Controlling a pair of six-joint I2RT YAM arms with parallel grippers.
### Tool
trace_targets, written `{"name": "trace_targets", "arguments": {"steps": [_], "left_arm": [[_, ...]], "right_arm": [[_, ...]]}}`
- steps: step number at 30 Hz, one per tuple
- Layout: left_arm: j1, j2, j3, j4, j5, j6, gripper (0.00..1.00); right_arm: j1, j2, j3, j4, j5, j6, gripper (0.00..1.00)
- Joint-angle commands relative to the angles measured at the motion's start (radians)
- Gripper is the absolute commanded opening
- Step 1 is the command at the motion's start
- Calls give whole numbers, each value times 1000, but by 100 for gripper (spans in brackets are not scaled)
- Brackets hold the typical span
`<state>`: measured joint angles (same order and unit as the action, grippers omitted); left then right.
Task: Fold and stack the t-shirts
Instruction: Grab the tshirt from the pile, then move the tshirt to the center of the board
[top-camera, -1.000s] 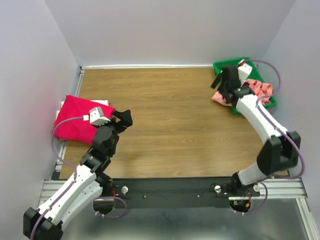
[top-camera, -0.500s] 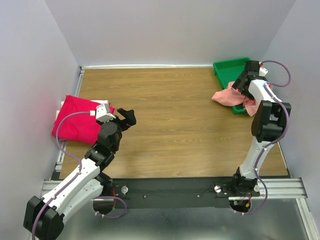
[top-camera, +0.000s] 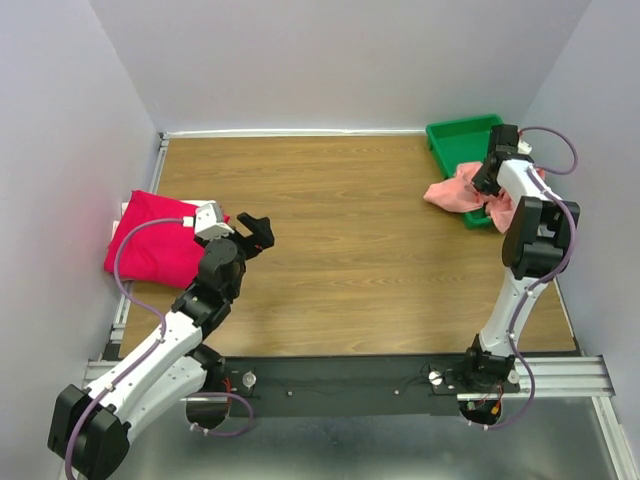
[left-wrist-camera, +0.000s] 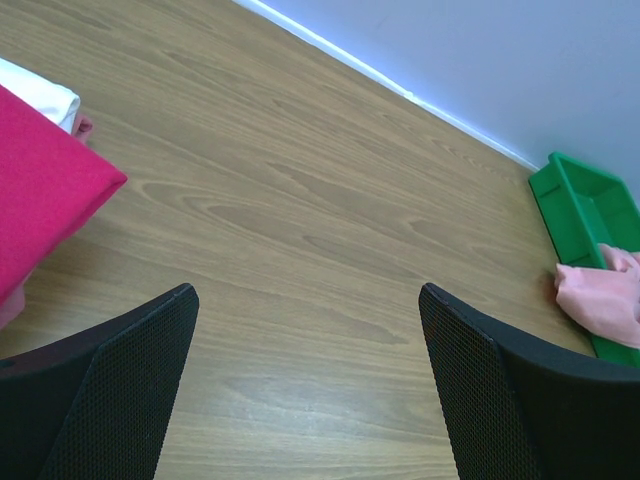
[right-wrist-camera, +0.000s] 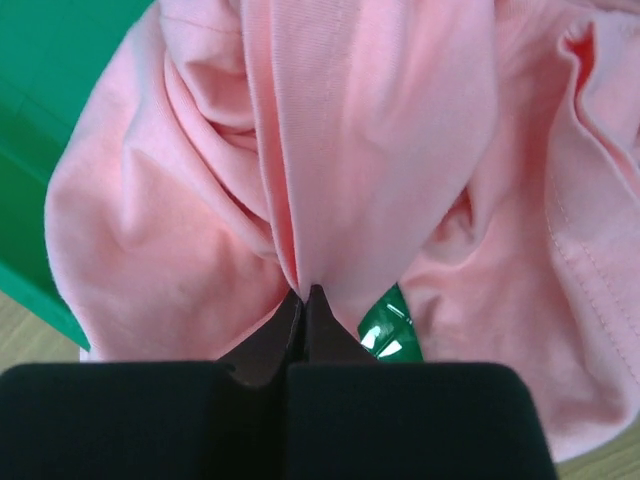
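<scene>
Right gripper (right-wrist-camera: 303, 292) is pinched tight on a fold of the salmon t-shirt (right-wrist-camera: 350, 130), which lies bunched over the green tray (top-camera: 455, 135) rim at upper right of the top view. Left gripper (left-wrist-camera: 305, 295) stands fully spread and empty, near the folded magenta t-shirt (top-camera: 150, 245) at centre left.

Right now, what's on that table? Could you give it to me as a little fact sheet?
Table: wooden top, walls on three sides
Green tray: far right corner
Red shirt: at the left edge, looks folded flat
Pink shirt: crumpled, spilling over the tray's edge onto the wood
Left end effector: open, holding nothing, over bare wood beside the red shirt
Right end effector: shut on a fold of the pink shirt
</scene>
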<state>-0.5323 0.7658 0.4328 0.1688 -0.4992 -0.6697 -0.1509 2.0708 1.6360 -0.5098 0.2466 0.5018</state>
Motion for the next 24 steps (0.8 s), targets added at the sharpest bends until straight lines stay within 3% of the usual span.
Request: {"name": "trace_targets", "arguments": {"steps": [1, 8, 13, 19, 24], "left_arm": [[2, 15, 30, -20, -13, 4, 98], [2, 36, 41, -34, -2, 1, 98], [2, 43, 44, -22, 73, 10, 98], [2, 26, 50, -17, 169, 12, 98], [2, -31, 50, -17, 269, -5, 98]], "right_arm": [[-6, -101, -19, -12, -6, 9, 0], [-6, -354, -1, -2, -1, -42, 0], [-6, -512, 25, 1, -174, -62, 0], [17, -629, 151, 1, -519, -23, 0], [166, -646, 330, -1, -648, -5, 1]]}}
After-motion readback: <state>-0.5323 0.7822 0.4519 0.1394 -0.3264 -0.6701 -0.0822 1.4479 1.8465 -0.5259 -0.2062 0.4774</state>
